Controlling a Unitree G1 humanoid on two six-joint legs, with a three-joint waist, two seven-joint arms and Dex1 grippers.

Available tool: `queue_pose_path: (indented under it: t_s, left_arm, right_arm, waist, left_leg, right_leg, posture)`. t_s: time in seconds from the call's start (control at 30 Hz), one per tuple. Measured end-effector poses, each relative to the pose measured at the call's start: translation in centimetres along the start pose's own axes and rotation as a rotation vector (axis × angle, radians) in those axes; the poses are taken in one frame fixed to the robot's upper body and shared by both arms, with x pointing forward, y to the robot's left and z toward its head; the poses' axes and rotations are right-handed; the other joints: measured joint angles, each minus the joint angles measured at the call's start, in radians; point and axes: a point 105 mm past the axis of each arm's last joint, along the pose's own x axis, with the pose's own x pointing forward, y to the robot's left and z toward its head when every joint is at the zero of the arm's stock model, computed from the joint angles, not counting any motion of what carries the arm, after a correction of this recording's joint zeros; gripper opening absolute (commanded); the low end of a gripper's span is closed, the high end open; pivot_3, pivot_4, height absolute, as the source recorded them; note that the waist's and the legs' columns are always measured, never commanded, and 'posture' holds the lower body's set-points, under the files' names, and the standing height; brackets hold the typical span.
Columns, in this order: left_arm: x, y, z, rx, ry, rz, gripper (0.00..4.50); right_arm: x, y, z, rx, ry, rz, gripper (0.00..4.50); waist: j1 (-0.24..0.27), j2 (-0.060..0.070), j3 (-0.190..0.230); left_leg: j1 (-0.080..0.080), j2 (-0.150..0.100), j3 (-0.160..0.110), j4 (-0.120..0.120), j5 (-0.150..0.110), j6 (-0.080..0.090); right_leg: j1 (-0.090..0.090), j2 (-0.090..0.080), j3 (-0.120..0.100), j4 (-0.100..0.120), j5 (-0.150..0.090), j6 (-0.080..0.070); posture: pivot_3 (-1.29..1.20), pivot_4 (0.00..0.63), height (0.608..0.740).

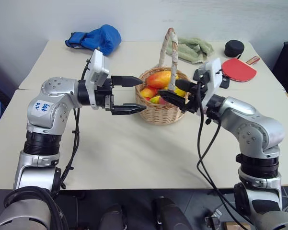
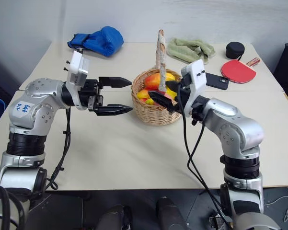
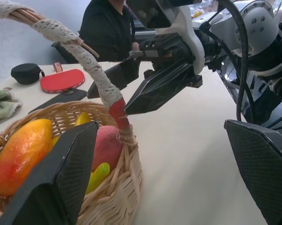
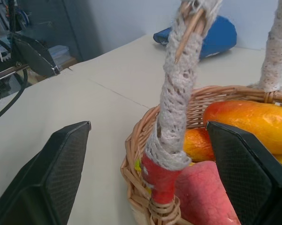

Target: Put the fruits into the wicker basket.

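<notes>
Basket [image 1: 159,103]: mid-bench, upright, tall handle [image 1: 167,48] rising. Holds the fruits: mango [image 1: 159,78] on top, peach [image 3: 106,146], yellow banana [image 1: 180,92], smaller pieces. No fruit seen on the bench [image 1: 134,153]; task judged about done.

Left gripper [image 1: 128,95]: level, just beside the basket's left wall, fingers wide apart, empty.

Right gripper [image 1: 175,95]: at the right rim, close against the handle base, fingers spread, nothing held.

Risk: the handle post stands between the right fingers; a sideways pull-out could hook it and tip or drag the basket, spilling fruit. The left fingers could nudge the wall.

Room: bare bench in front, clear for both arms. Behind: towel [image 1: 189,49], paddle [image 1: 238,69], black pouch [image 1: 234,48], blue glove [image 1: 97,38]. 2 bench tops meet at a seam; the near edge is well apart from the basket.
</notes>
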Motion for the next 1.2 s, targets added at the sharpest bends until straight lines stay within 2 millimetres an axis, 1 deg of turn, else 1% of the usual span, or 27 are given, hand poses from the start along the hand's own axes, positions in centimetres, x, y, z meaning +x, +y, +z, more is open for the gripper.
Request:
queue_pose_path:
  t_s: [0.3,0.33,0.43,0.47,0.53,0.57,0.6,0.7,0.73,0.77,0.8,0.87,0.9,0.93,1.03,1.1,1.13,1.2]
  left_arm:
    - [-0.1,0.0,0.0,0.001,0.003,0.003,4.50]
    - [-0.1,0.0,0.0,0.001,0.002,0.003,4.50]
    - [0.0,0.1,0.0,0.001,0.000,0.004,4.50]
    - [0.1,0.1,0.1,0.003,-0.005,0.001,4.50]
    - [0.3,0.2,0.3,0.009,-0.014,-0.002,4.50]
    - [0.5,0.3,0.6,0.011,-0.025,-0.005,4.50]
    - [0.5,0.4,0.6,0.009,-0.028,-0.002,4.50]
    - [0.7,0.7,0.6,-0.002,-0.051,-0.002,4.50]
    - [0.8,0.7,0.6,-0.004,-0.056,-0.003,4.50]
    - [0.9,0.8,0.6,-0.005,-0.064,-0.003,4.50]
    - [0.9,0.9,0.6,-0.007,-0.068,-0.002,4.50]
    - [1.3,1.0,0.9,-0.001,-0.083,-0.010,4.50]
    - [1.5,1.0,1.0,0.003,-0.094,-0.014,4.50]
    - [1.6,1.0,1.0,0.000,-0.100,-0.015,4.50]
    - [2.0,1.2,1.2,-0.008,-0.116,-0.021,4.50]
    - [2.3,1.3,1.6,0.003,-0.126,-0.034,4.50]
    - [2.2,1.3,1.6,0.004,-0.126,-0.035,4.50]
    - [2.2,1.4,1.4,-0.007,-0.124,-0.034,4.50]
  right_arm:
    - [0.1,0.4,0.3,-0.004,-0.023,0.027,0.34]
    - [0.1,0.5,0.4,-0.002,-0.026,0.030,0.17]
    - [-0.1,0.4,0.6,-0.007,-0.031,0.024,0.16]
    - [-0.4,0.2,0.7,-0.011,-0.032,0.016,0.16]
    - [-1.6,-0.5,1.2,-0.023,-0.046,-0.018,0.16]
    - [-3.1,-1.2,1.8,-0.037,-0.058,-0.056,0.16]
    - [-4.2,-1.8,2.4,-0.051,-0.070,-0.090,0.16]
    - [-9.6,-4.6,5.2,-0.126,-0.123,-0.289,0.16]
    - [-10.9,-5.2,5.7,-0.137,-0.136,-0.341,0.16]
    - [-13.0,-6.2,6.4,-0.143,-0.153,-0.424,0.16]
    - [-14.2,-6.7,6.7,-0.146,-0.163,-0.475,0.16]
    - [-16.7,-7.6,6.5,-0.133,-0.170,-0.571,0.16]
    - [-18.2,-8.2,6.0,-0.106,-0.168,-0.634,0.16]
    - [-19.1,-8.6,5.5,-0.085,-0.165,-0.671,0.16]
    - [-21.0,-9.5,4.2,-0.015,-0.187,-0.768,0.16]
    - [-22.2,-10.1,2.7,0.045,-0.206,-0.849,0.16]
    - [-22.5,-10.2,2.2,0.062,-0.199,-0.870,0.16]
    - [-22.9,-10.4,1.1,0.091,-0.188,-0.898,0.86]
  waist:
    - [-0.001,0.000,0.000]
    - [-0.001,0.000,0.000]
    - [0.000,0.000,0.000]
    - [0.000,0.000,0.000]
    - [0.004,0.000,0.000]
    - [0.013,0.000,0.000]
    - [0.017,0.000,0.000]
    - [0.032,0.000,0.000]
    - [0.033,0.000,0.000]
    - [0.034,0.000,0.000]
    - [0.033,0.000,0.000]
    - [0.032,0.000,0.000]
    - [0.031,0.000,0.000]
    - [0.027,0.000,0.000]
    - [0.019,0.000,0.000]
    - [0.019,0.001,0.000]
    - [0.019,0.001,0.000]
    - [0.020,0.002,0.000]
  left_leg:
    - [0.000,0.000,0.000,0.000,0.000,0.000]
    - [0.000,0.000,0.000,-0.001,0.000,0.000]
    - [0.000,0.000,0.000,-0.001,0.000,0.000]
    - [0.000,0.000,0.000,-0.001,0.000,0.000]
    - [-0.002,0.000,-0.001,-0.001,0.000,0.000]
    - [-0.004,0.000,-0.002,-0.001,0.000,0.000]
    - [-0.004,0.000,-0.002,0.000,0.000,0.001]
    - [-0.007,-0.001,-0.003,0.000,-0.001,0.002]
    - [-0.007,-0.001,-0.003,0.000,-0.001,0.002]
    - [-0.008,-0.001,-0.003,0.000,-0.001,0.002]
    - [-0.008,-0.001,-0.002,0.000,-0.001,0.002]
    - [-0.008,0.000,-0.002,0.000,-0.001,0.002]
    - [-0.007,0.000,-0.001,0.000,-0.001,0.002]
    - [-0.007,0.000,0.001,0.000,0.000,0.002]
    - [-0.005,0.000,0.003,-0.001,0.001,0.002]
    - [-0.004,-0.001,0.004,-0.001,0.001,0.002]
    - [-0.003,-0.001,0.004,-0.002,0.001,0.002]
    - [-0.003,-0.001,0.005,-0.002,0.001,0.002]
  right_leg:
    - [0.000,0.000,0.000,0.000,0.000,0.000]
    - [0.000,0.000,0.000,0.000,0.000,0.000]
    - [0.000,0.000,0.000,-0.001,0.000,0.000]
    - [0.000,0.000,0.000,-0.001,0.000,0.000]
    - [0.000,0.000,-0.001,-0.003,0.000,0.000]
    - [0.000,-0.001,-0.002,-0.005,0.000,0.000]
    - [0.000,-0.001,-0.002,-0.006,0.000,0.000]
    - [0.000,-0.002,-0.003,-0.010,0.000,0.000]
    - [0.000,-0.002,-0.003,-0.010,0.000,0.000]
    - [0.000,-0.002,-0.003,-0.011,0.000,0.000]
    - [0.000,-0.002,-0.002,-0.011,0.000,0.000]
    - [0.000,-0.001,-0.002,-0.011,0.000,0.000]
    - [0.000,-0.001,-0.001,-0.011,0.000,0.000]
    - [0.000,0.000,0.001,-0.011,0.000,0.000]
    - [0.000,0.001,0.004,-0.011,0.000,0.000]
    - [0.000,0.001,0.005,-0.010,0.000,0.000]
    - [0.000,0.001,0.005,-0.010,0.000,0.000]
    - [0.000,0.001,0.006,-0.010,0.000,0.000]
  posture:
    - [0.00,0.150,0.740]
    - [0.00,0.150,0.740]
    - [0.00,0.150,0.740]
    - [0.00,0.150,0.740]
    - [0.00,0.150,0.740]
    - [0.00,0.150,0.740]
    - [0.00,0.150,0.740]
    - [0.00,0.150,0.740]
    - [0.00,0.150,0.740]
    - [0.00,0.150,0.740]
    - [0.00,0.150,0.740]
    - [0.00,0.150,0.740]
    - [0.00,0.150,0.740]
    - [0.00,0.150,0.740]
    - [0.00,0.150,0.740]
    - [0.00,0.150,0.740]
    - [0.00,0.150,0.740]
    - [0.00,0.150,0.740]
